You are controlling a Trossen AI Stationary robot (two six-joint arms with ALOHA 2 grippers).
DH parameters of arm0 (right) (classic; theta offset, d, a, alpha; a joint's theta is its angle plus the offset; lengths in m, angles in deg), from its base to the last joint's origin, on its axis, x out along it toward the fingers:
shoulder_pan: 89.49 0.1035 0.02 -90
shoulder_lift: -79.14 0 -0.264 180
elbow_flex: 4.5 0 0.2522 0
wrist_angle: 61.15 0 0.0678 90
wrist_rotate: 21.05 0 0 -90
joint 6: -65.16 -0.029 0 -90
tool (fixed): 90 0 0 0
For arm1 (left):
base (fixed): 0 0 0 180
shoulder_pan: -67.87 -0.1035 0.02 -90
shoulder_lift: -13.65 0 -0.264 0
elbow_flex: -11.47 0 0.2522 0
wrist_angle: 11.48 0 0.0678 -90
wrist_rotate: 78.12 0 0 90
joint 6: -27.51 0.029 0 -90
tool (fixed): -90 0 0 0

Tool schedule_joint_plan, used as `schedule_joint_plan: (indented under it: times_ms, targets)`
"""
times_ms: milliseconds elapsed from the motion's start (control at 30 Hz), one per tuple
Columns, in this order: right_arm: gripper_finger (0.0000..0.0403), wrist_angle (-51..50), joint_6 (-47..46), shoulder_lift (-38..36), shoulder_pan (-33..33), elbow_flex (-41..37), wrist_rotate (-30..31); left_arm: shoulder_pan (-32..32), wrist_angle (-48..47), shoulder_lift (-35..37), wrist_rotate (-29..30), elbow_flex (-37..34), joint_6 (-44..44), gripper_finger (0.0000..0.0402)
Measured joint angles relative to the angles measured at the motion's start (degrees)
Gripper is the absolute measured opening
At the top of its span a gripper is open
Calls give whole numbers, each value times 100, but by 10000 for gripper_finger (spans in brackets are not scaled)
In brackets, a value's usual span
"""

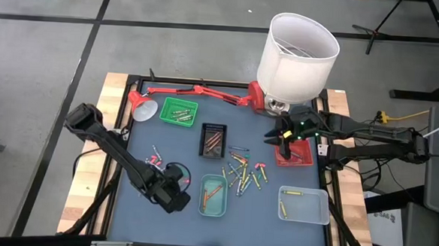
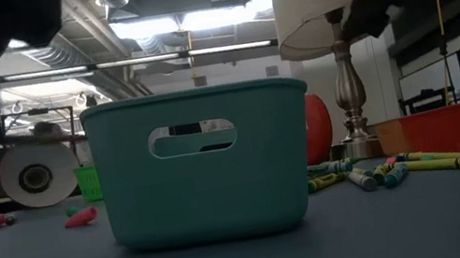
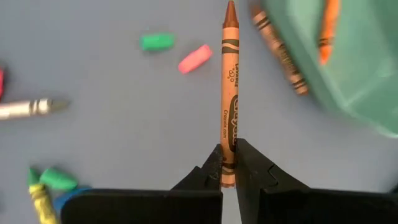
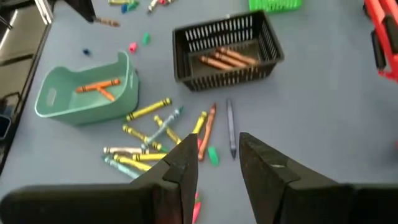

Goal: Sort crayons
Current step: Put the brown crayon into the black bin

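**Left gripper clamped on a brown crayon, right one parked over the red tray**

So the left gripper (image 3: 229,167) is low over the dark blue table mat (image 1: 173,139), just beside the teal plastic bin (image 1: 213,196), and its two dark fingers are pinched tight on the back end of a brown paper-wrapped crayon (image 3: 229,93). The crayon sticks straight out ahead of the fingers, tip pointing away. From the wrist camera you can see the teal bin's edge right next to it, with an orange crayon (image 3: 328,31) inside.

The right gripper (image 4: 217,162) hangs above the table near the shallow red tray (image 1: 297,153), by the base of the white-shaded table lamp (image 1: 297,55). Its fingers are spread apart with nothing between them.

Rest of the crayons: a loose mixed pile of yellow, green and pink ones (image 1: 243,172) sits on the mat between the teal bin and the red tray. Some brown ones lie in the black mesh basket (image 1: 212,140), a few yellowish ones in the green slotted tray (image 1: 179,111), and a couple of yellow ones in the clear plastic tray (image 1: 303,203). A few strays (image 1: 156,154) lie near the left arm. A red desk lamp (image 1: 195,91) stretches along the far edge of the table.
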Motion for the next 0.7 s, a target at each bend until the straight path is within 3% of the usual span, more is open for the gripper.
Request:
schedule_joint_plan:
  times_ms: [300, 700]
  targets:
    - [115, 151, -2, 35, 0, 0, -1, -628, 846, 143, 675, 7, 1554, 4]
    - [115, 549, -2, 748, 209, 2, -1, -1999, 1624, 143, 768, 13, 3479, 5]
